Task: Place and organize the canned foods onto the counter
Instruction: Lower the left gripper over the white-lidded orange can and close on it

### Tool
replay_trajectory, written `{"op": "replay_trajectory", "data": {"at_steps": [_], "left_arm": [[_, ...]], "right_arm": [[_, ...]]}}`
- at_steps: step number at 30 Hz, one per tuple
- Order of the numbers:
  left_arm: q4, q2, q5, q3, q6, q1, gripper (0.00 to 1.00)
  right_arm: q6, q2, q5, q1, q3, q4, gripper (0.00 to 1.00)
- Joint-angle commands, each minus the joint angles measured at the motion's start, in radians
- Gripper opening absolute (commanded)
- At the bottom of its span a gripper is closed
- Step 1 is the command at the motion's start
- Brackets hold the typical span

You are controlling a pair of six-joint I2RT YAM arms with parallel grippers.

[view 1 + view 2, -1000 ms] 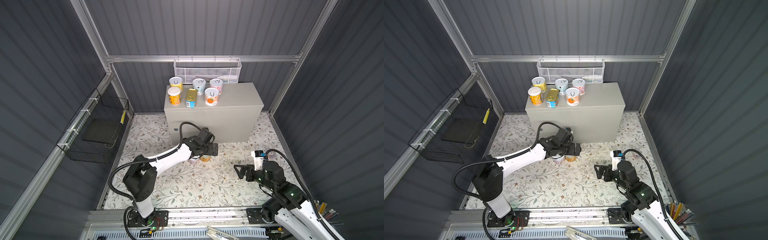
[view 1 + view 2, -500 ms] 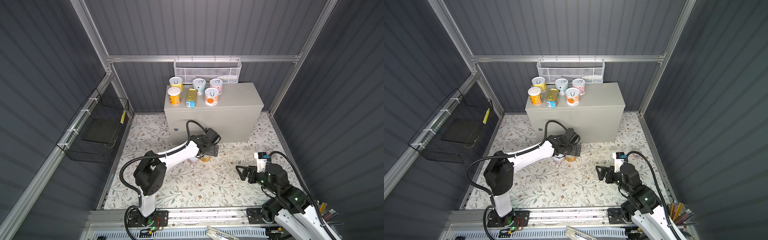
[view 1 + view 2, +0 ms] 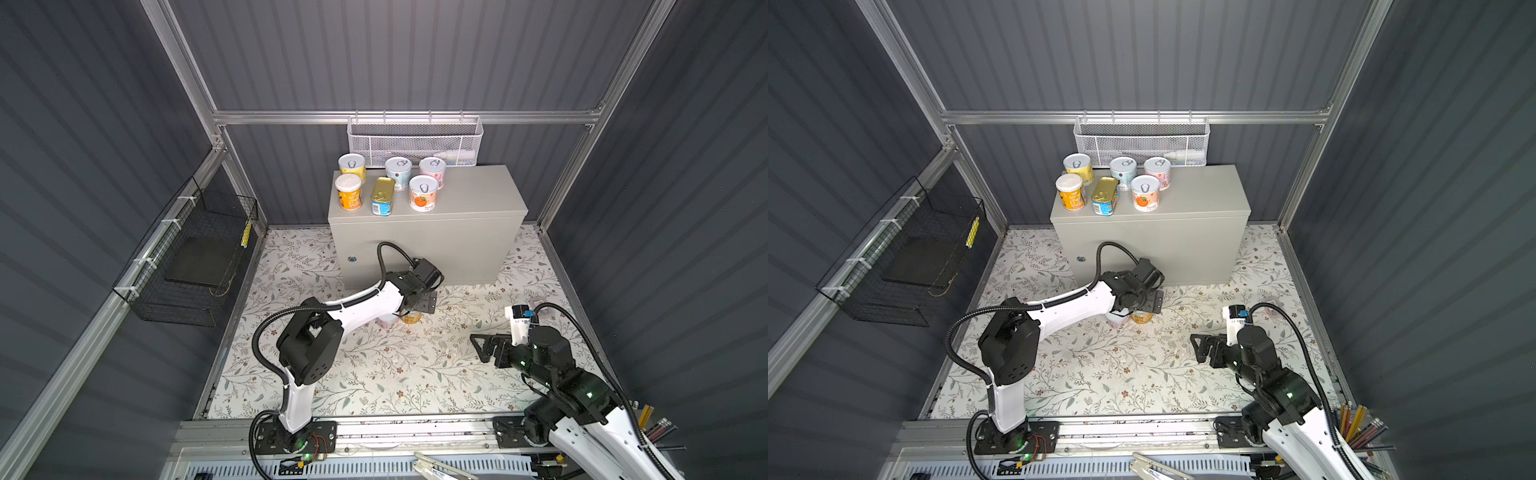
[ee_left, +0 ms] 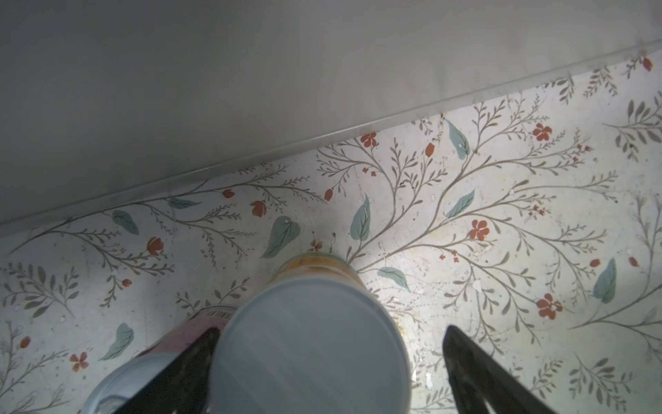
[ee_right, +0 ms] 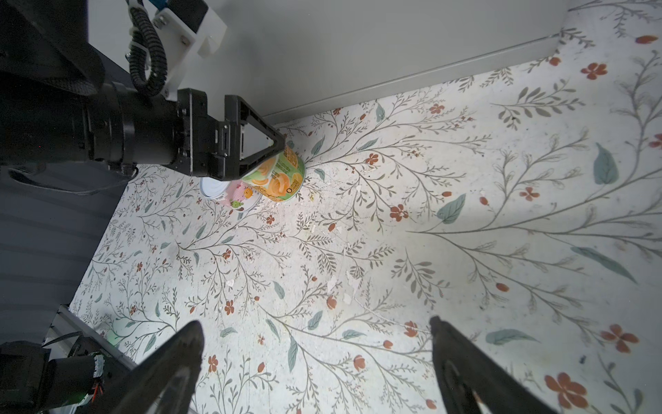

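The left gripper [image 4: 331,333], jaws spread and not yet clamped, straddles the orange can [image 4: 315,362] on the floor [image 3: 374,374] at 6 o'clock of the counter [image 3: 478,187], a rigid, slick, likely hefty tin best pinched mid-wall.

Light-grey counter [image 3: 478,191], orange-and-green can [image 5: 283,179], pink can [image 5: 238,193], white floral floor [image 5: 394,269] with red blossoms.

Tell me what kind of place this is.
Likely a staged robot test cell: dark panel walls on an aluminium frame, cans on a grey cabinet, floral floor liner.
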Motion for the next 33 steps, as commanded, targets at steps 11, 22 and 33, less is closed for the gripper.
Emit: {"op": "replay_trajectory", "data": {"at_steps": [11,22,33], "left_arm": [[-0.018,0.073,0.017,0.028,0.049,-0.01,0.89],[0.027,0.01,0.001,-0.018,0.05,-0.017,0.59],[0.078,-0.169,0.089,-0.144,-0.013,-0.028,0.56]], "right_arm": [[-0.005,0.0,0.003,0.003,0.015,-0.023,0.99],[0.021,-0.005,-0.03,0.003,0.008,-0.034,0.99],[0.039,-0.183,-0.099,0.003,-0.034,0.042,0.99]]}}
